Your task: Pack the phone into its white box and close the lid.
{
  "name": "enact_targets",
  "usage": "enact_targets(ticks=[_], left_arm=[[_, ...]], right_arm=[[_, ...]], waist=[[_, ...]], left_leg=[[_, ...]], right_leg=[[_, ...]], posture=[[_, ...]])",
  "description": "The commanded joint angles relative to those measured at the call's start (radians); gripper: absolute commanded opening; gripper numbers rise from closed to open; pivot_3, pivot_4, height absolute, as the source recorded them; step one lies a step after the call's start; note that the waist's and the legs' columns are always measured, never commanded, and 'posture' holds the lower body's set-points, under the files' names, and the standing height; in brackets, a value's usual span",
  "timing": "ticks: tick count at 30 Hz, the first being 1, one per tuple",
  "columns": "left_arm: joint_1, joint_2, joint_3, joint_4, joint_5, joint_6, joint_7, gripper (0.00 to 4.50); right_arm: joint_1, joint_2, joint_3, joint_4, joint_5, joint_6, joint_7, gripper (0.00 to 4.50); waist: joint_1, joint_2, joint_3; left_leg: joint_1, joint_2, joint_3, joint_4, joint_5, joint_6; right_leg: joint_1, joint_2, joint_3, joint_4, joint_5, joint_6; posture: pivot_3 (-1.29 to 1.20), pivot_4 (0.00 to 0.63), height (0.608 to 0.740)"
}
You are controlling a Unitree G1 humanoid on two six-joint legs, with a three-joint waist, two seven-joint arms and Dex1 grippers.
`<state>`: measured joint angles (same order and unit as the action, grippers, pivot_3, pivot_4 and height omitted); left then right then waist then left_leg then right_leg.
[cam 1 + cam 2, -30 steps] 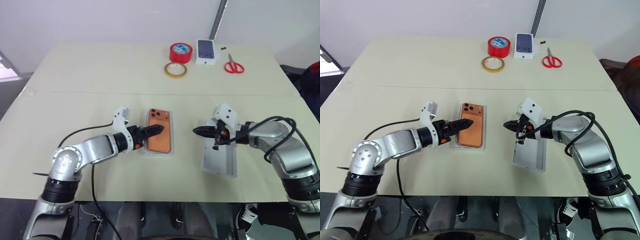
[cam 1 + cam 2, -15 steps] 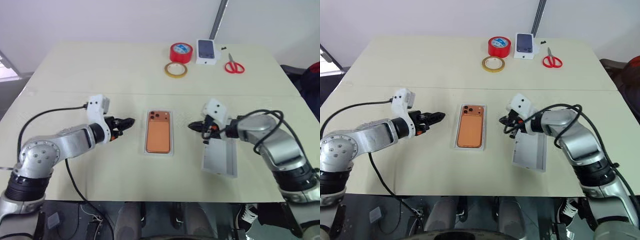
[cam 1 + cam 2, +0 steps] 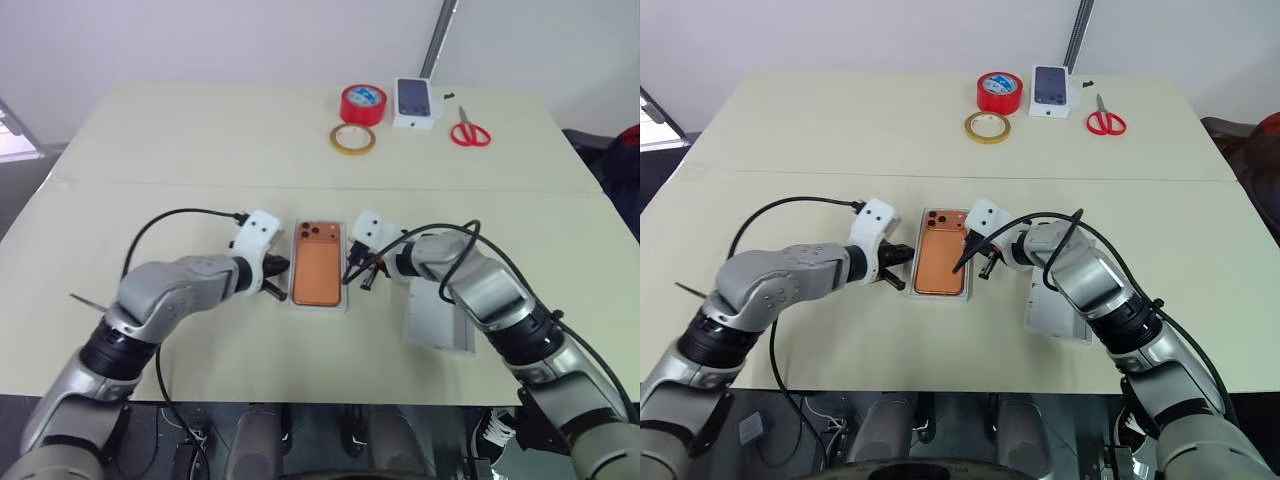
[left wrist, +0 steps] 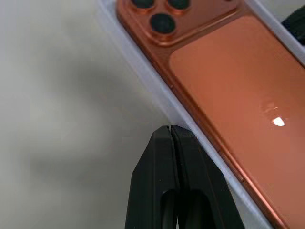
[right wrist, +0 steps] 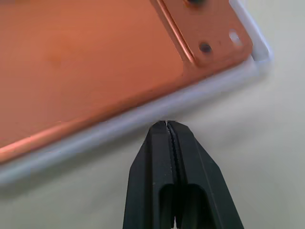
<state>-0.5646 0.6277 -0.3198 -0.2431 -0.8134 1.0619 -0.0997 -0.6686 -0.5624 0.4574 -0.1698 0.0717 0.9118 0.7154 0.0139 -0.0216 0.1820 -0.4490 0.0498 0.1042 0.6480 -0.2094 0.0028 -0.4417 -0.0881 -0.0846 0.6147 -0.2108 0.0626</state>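
On the beige table both grippers have closed in on the white box holding the phone, left gripper and right gripper pressed shut against its sides, likely squaring it before the lid goes on

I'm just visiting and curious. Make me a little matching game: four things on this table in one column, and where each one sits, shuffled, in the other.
Things:
1. phone
2. lid
3. scissors
4. yellow tape ring

Places:
A. far edge, right of the small box with a phone picture
B. lying in the white box, between the two pincers
C. just in front of the red tape roll
D. under the right arm

Pairs: 1-B, 2-D, 3-A, 4-C
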Motion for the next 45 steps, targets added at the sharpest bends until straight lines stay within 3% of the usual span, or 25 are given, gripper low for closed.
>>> enact_targets(ticks=[1, 8, 17, 22, 33, 45], left_arm=[[-0.027, -0.068, -0.017, -0.015, 0.027, 0.035, -0.069, 0.07], [-0.091, -0.227, -0.063, 0.008, 0.090, 0.086, -0.157, 0.07], [-0.173, -0.409, -0.208, 0.091, 0.195, 0.100, -0.309, 0.07], [-0.179, -0.469, -0.242, 0.112, 0.248, 0.105, -0.359, 0.07], [-0.176, -0.482, -0.227, 0.136, 0.319, 0.112, -0.433, 0.07], [-0.174, -0.466, -0.131, 0.204, 0.385, 0.084, -0.441, 0.07]], right_arm=[[-0.013, -0.003, -0.009, -0.061, 0.008, 0.002, 0.027, 0.00], [0.075, -0.130, -0.059, -0.210, 0.042, 0.051, 0.101, 0.00], [0.269, -0.321, -0.187, -0.396, 0.091, 0.142, 0.146, 0.00], [0.335, -0.379, -0.247, -0.423, 0.103, 0.161, 0.146, 0.00], [0.384, -0.443, -0.294, -0.398, 0.100, 0.133, 0.142, 0.00], [0.392, -0.490, -0.348, -0.335, 0.108, 0.067, 0.170, 0.00]], waist=[[0.001, 0.000, 0.000], [0.022, 0.000, 0.000], [0.029, 0.000, 0.000], [0.029, 0.001, 0.000], [0.025, 0.001, 0.000], [0.024, 0.001, 0.000]], left_leg=[[0.000, 0.000, 0.000, 0.000, 0.000, 0.000], [0.000, -0.001, -0.001, 0.002, -0.001, 0.002], [0.000, -0.002, -0.002, 0.003, -0.002, 0.004], [0.000, -0.002, -0.002, 0.005, -0.003, 0.005], [0.000, -0.003, -0.002, 0.006, -0.005, 0.009], [0.000, -0.003, -0.002, 0.007, -0.005, 0.009]], right_leg=[[0.000, 0.000, 0.000, 0.000, 0.000, 0.000], [0.001, -0.001, 0.000, 0.000, -0.001, 0.001], [0.002, -0.002, 0.000, 0.000, -0.002, 0.003], [0.003, -0.003, 0.000, 0.000, -0.002, 0.003], [0.004, -0.006, 0.000, 0.000, -0.003, 0.005], [0.005, -0.006, 0.000, 0.000, -0.003, 0.005]], posture=[[0.00, 0.150, 0.740], [0.00, 0.150, 0.740], [0.00, 0.150, 0.740], [0.00, 0.150, 0.740], [0.00, 0.150, 0.740], [0.00, 0.150, 0.740]])
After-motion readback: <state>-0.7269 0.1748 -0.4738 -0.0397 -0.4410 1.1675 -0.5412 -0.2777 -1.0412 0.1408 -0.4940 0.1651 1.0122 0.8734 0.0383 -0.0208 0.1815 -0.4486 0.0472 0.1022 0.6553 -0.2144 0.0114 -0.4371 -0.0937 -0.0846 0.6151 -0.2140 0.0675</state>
